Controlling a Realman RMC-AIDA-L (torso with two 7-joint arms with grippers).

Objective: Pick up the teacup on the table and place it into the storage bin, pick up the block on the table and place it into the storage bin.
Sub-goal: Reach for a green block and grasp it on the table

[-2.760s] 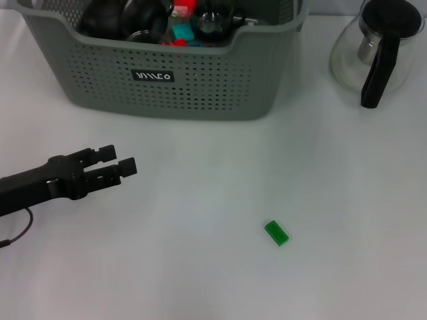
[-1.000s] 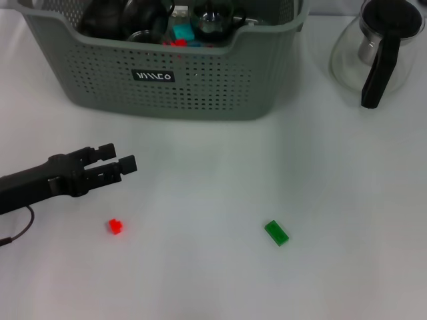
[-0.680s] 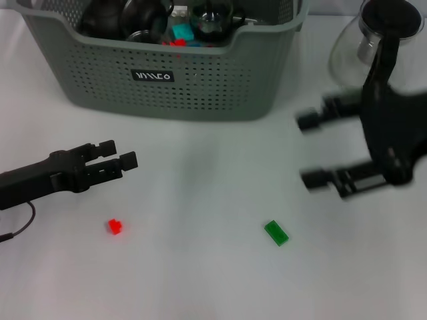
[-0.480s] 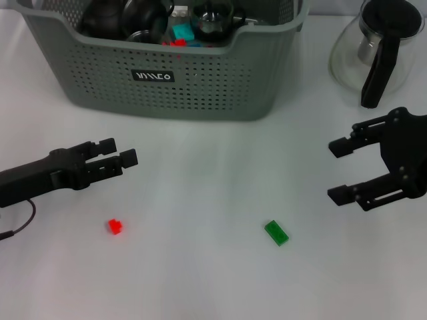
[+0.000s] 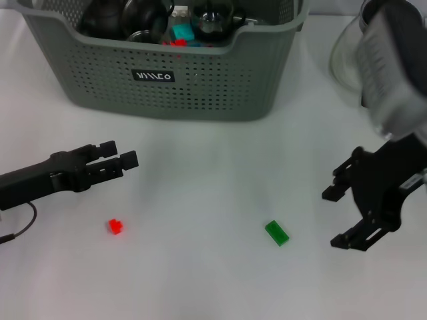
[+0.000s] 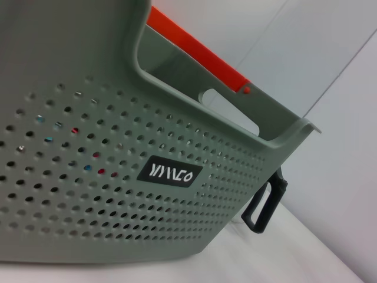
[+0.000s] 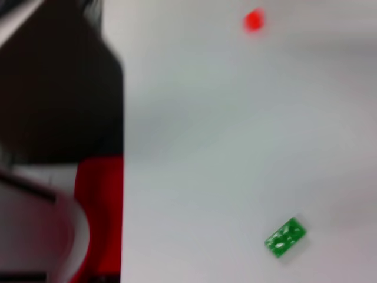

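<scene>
Green block (image 5: 277,233) lies flat on the white table (image 5: 200,280), well in front of the storage bin (image 5: 167,73). Right gripper (image 5: 341,217) hangs just to its right, fingers spread wide and holding nothing. Left gripper (image 5: 120,155) hovers over the table's left side, fingers wide apart, also empty. A small red block (image 5: 115,227) sits nearby below it

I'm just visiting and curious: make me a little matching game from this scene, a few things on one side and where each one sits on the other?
Things:
1. green block
2. red block
3. storage bin
4. right gripper

Places:
A. far end of the table, full of items
B. below the left gripper
C. table middle, lying alone
D. hovering just right of the green block

Pairs: 1-C, 2-B, 3-A, 4-D
</scene>
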